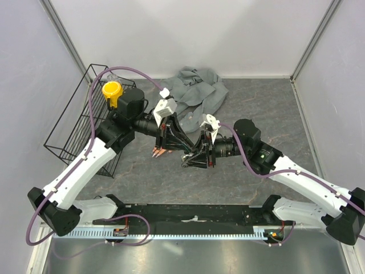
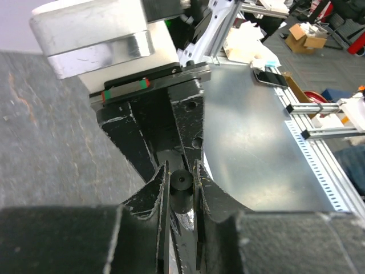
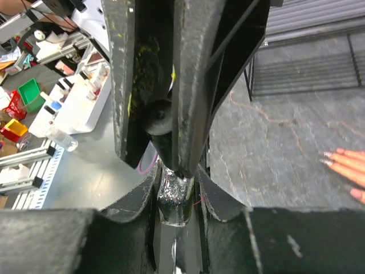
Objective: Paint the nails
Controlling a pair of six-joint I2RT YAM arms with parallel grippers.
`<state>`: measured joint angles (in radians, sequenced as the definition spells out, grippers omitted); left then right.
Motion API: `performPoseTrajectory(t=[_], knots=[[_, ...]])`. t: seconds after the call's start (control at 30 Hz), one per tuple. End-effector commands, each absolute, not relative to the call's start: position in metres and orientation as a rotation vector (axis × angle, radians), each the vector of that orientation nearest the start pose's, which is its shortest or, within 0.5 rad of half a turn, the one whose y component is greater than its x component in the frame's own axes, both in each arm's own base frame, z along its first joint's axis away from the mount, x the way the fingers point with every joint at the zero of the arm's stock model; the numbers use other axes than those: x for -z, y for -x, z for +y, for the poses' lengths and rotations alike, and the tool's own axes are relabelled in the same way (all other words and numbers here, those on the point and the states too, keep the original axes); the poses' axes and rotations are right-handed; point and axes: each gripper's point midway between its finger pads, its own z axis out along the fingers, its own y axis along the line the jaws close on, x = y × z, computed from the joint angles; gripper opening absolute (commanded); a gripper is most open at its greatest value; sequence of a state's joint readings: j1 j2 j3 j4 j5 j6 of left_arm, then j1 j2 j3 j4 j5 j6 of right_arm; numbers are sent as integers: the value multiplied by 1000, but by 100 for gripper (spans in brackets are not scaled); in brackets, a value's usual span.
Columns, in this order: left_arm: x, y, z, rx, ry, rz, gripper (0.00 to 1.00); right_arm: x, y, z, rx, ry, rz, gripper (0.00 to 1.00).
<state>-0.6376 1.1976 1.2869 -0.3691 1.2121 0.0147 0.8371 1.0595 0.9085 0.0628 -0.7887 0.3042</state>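
My two grippers meet over the middle of the table. My left gripper (image 1: 185,149) (image 2: 181,173) is shut on the black cap (image 2: 181,187) of a small nail polish bottle. My right gripper (image 1: 192,160) (image 3: 177,178) is shut on the bottle's glass body (image 3: 175,197), which holds silvery glittery polish. The cap (image 3: 158,117) sits on the bottle between the left fingers. The peach mannequin hand's fingers (image 1: 159,151) lie on the table just left of the grippers. Their silvery, glittery nails (image 3: 327,157) show at the right edge of the right wrist view. The rest of the hand is hidden under my left arm.
A crumpled grey shirt sleeve (image 1: 197,91) lies at the back centre. A black wire basket (image 1: 77,123) stands at the left, with a yellow-capped item (image 1: 112,91) near its back corner. The table (image 1: 268,108) is dark grey stone-patterned.
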Motion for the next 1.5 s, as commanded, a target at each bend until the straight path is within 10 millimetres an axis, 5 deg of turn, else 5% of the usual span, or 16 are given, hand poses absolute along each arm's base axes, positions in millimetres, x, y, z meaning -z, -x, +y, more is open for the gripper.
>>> performPoseTrajectory(t=[0.0,0.33,0.77,1.1,1.23,1.47], knots=[[-361,-118,-306,1515,-1422,1288,2,-416,-123,322,-1401,992,1054,0],[-369,-159,-314,1479,-970,1605,2,-420,-120,307,-1329,974,1020,0],[-362,-143,-316,1496,-1140,1533,2,-435,-130,303,-1262,928,1040,0],[-378,-160,-313,1415,-973,1526,2,-447,-128,293,-1250,875,1004,0],[-379,-152,-316,1479,-971,1547,2,-454,-134,285,-1217,798,984,0],[-378,-153,-317,1464,-993,1564,2,-454,-128,295,-1273,856,976,0]])
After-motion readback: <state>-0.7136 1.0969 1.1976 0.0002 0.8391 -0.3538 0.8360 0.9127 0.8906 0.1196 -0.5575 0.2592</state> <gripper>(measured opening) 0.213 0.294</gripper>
